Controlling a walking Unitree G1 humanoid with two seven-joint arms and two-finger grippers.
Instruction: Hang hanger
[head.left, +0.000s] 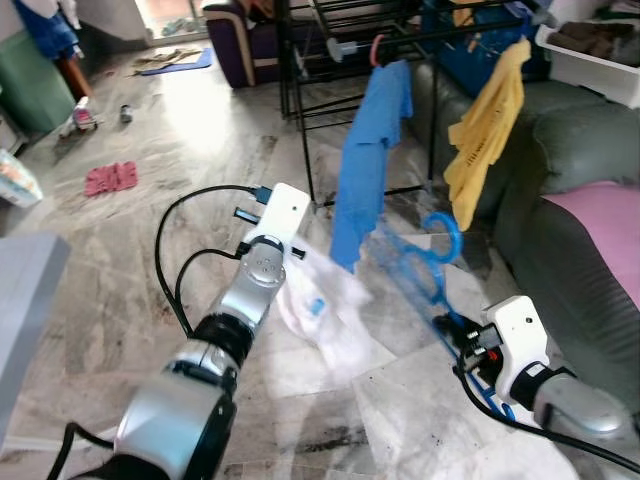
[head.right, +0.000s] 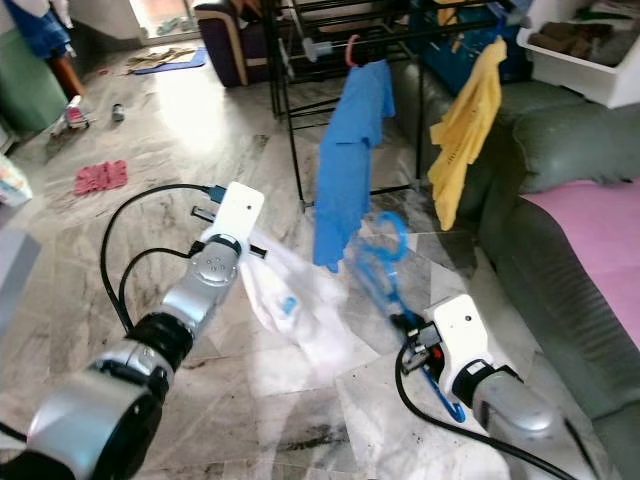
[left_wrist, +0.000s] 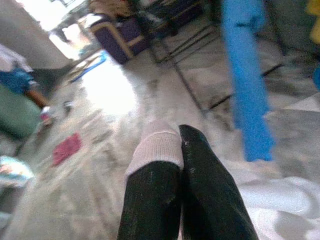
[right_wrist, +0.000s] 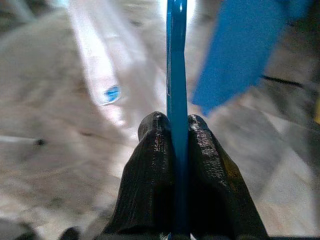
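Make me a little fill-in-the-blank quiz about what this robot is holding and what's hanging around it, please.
1. The right pincer is shut on a ____ hanger.
2. A white garment hangs from the ____ pincer.
3. On the black drying rack a blue shirt hangs from a ____ hook.
4. Beside the green sofa hangs a ____ garment.

Missing words: blue; left; pink; yellow

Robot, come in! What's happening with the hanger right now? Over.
Right pincer shut on blue hanger, no garment on it. Left pincer shut on the white garment. Blue shirt hangs between hanger and drying rack.
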